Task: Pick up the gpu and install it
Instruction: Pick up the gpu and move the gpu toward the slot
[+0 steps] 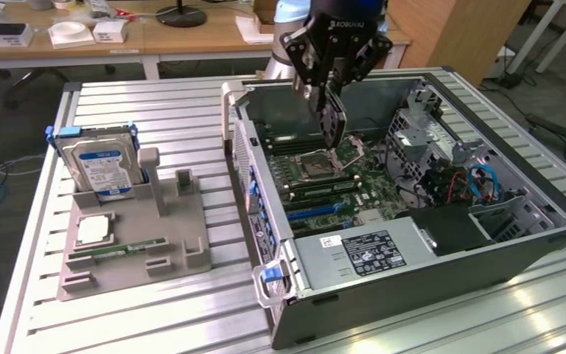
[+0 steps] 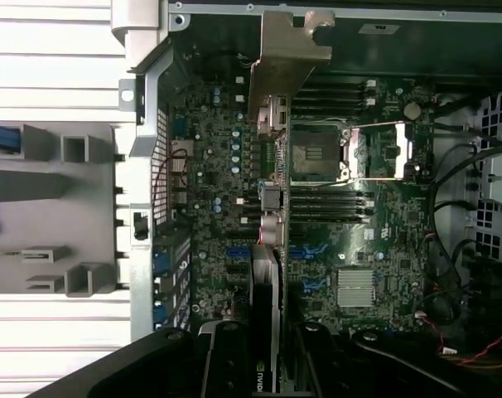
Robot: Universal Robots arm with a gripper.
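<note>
Pickup is done but the install is left: the black gripper [image 1: 326, 94], fingers clamped on the thin dark gpu card with silver metal bracket [image 1: 333, 122], holds it upright above the green motherboard [image 1: 367, 184] inside the open grey computer case [image 1: 411, 295], toward its far end, apparently not yet seated in any slot.

Bright, even light; soft shadows.

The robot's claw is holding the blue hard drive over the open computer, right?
Not quite. The gripper holds the gpu over the open computer. The exterior view shows the blue hard drive standing in the gray holder.
</note>
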